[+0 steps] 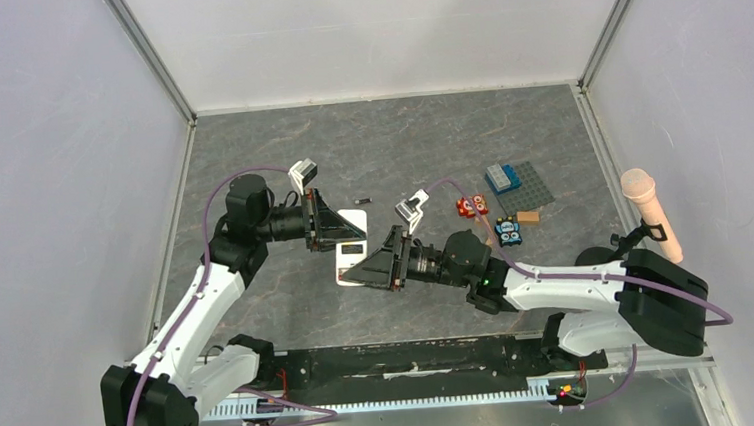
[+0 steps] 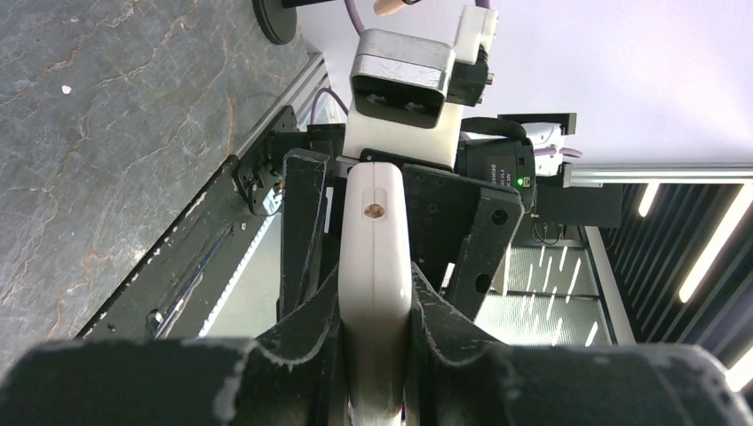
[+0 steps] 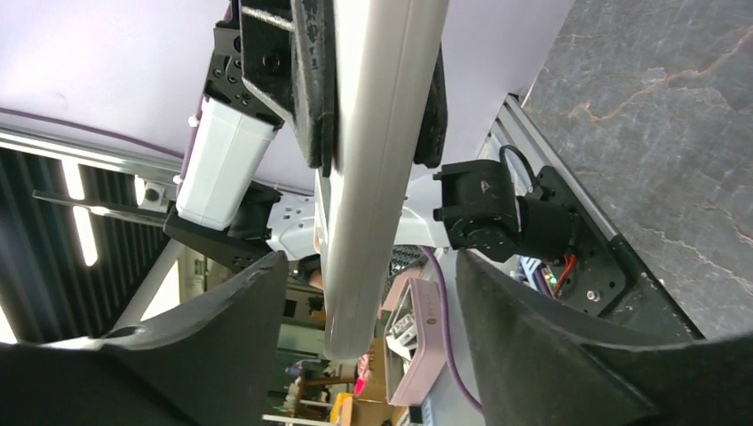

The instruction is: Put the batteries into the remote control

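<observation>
Two black fingers of the left gripper (image 2: 377, 306) are clamping the remote control (image 2: 376, 240) by its flat sides, pressing tight against the white plastic. A small brownish spot is showing on the narrow end of the remote that is facing away from this gripper. The right gripper (image 3: 364, 275) is reaching in from the opposite side; its fingers (image 3: 240, 302) are standing apart around the remote's other end, with a gap showing on each side, so they are not gripping it. From above, the remote is sitting between the two grippers near the middle of the table (image 1: 388, 142). A tiny dark battery (image 1: 361, 198) is lying on the table just beyond it. Further right, red blocks (image 1: 471, 206), blue blocks (image 1: 508, 231) and a grey studded plate (image 1: 532, 190) are lying near one another – and a pink microphone (image 1: 651, 212) is resting at the table's right edge.
</observation>
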